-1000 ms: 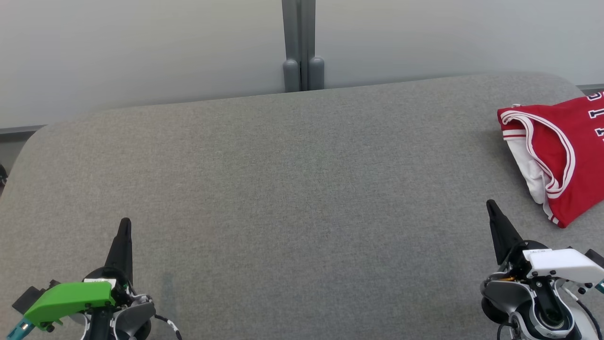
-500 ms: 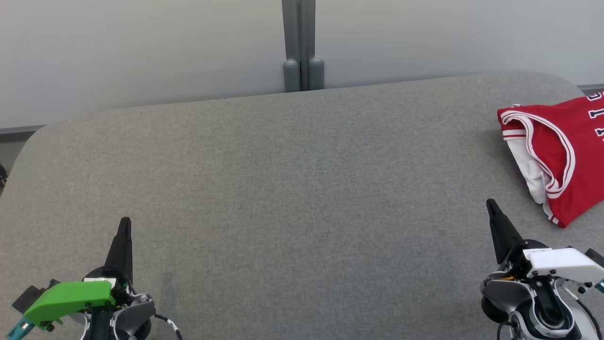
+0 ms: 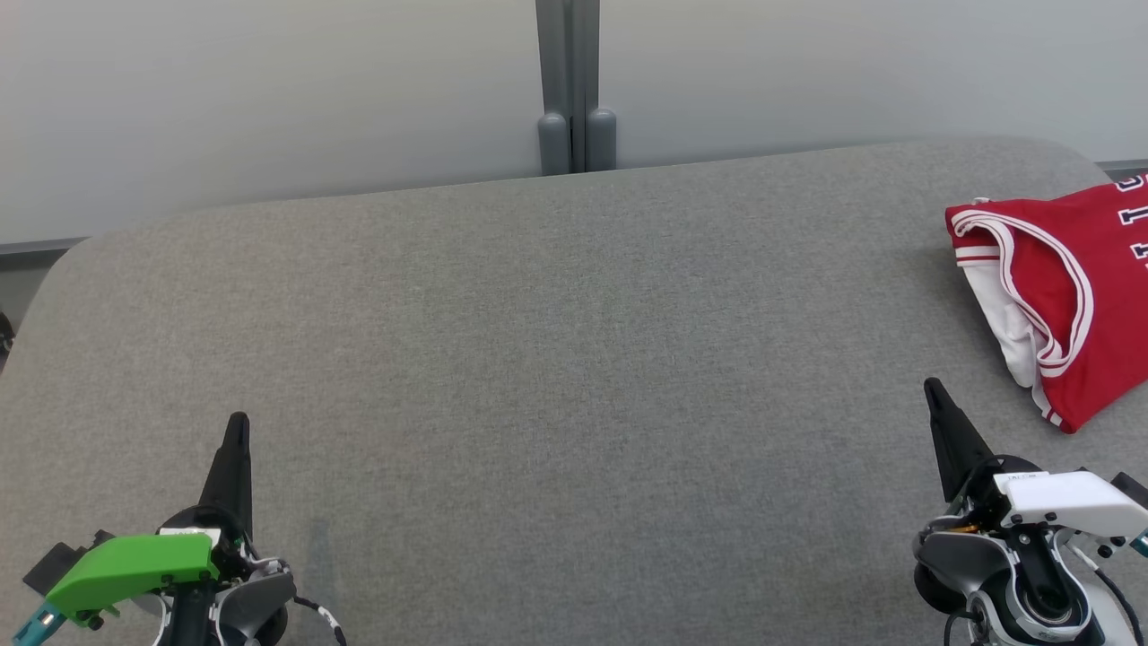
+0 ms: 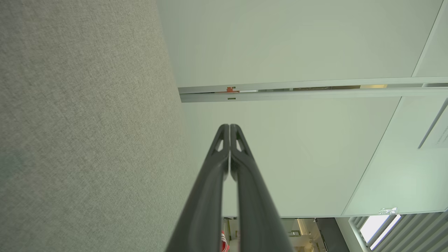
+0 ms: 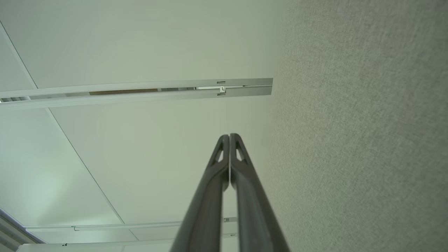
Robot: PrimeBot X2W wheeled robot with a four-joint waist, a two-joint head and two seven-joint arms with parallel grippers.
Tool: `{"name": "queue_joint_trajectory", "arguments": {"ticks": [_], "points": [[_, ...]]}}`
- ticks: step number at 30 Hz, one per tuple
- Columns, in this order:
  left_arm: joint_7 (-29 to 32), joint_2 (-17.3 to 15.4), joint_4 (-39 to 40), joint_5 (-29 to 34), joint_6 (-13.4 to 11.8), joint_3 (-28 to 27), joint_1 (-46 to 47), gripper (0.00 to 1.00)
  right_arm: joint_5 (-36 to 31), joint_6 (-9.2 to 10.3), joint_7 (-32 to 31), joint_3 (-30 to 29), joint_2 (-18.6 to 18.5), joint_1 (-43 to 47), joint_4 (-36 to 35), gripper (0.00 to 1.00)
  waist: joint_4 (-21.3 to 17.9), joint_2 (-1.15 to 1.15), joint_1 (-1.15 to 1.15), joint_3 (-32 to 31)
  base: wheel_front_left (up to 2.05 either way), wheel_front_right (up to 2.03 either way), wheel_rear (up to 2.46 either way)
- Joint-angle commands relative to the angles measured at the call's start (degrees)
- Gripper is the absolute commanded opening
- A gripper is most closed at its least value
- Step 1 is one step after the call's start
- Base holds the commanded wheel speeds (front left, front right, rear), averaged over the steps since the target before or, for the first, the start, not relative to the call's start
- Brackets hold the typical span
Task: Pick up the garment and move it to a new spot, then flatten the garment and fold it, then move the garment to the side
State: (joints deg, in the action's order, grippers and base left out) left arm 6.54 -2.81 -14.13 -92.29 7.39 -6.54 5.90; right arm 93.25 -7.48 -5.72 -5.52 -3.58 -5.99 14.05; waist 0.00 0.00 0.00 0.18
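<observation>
Head view: red jersey (image 3: 1067, 296) lies folded-looking at the table's (image 3: 538, 359) far right, part out of frame, with my left claw (image 3: 237, 426) and right claw (image 3: 934, 390) near me, well apart; left wrist view: fingers clenched on nothing; right wrist view: same; risk: a right-arm swing snags the jersey's near corner and undoes the fold.

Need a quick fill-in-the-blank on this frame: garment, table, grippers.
1. The garment is mostly ____ with white trim.
2. It lies at the ____ edge of the grey table, on the robot's own sides.
3. The left gripper and right gripper are both empty, with fingers ____.
4. The gripper nearer the garment is the ____ one.
Missing words: red; right; shut; right.
</observation>
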Motion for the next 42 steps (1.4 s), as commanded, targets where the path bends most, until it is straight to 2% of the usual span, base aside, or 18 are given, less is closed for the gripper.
{"name": "queue_joint_trajectory", "arguments": {"ticks": [1, 42], "points": [[0.2, -0.09, 0.14, -0.22, 0.28, -0.16, 0.68, 0.0, -0.15, -0.02, -0.18, -0.18, 0.02, -0.37, 0.09, 0.0, 0.0, 0.0, 0.0, 0.0, 0.0, 0.0, 0.0], [0.18, -0.09, 0.15, -0.22, 0.29, -0.14, 0.67, 0.0, -0.64, -0.02, -0.57, -0.56, 0.31, -0.43, 0.1, 0.0, 0.0, 0.0, 0.0, 0.0, 0.0, 0.0, 0.0]]}}
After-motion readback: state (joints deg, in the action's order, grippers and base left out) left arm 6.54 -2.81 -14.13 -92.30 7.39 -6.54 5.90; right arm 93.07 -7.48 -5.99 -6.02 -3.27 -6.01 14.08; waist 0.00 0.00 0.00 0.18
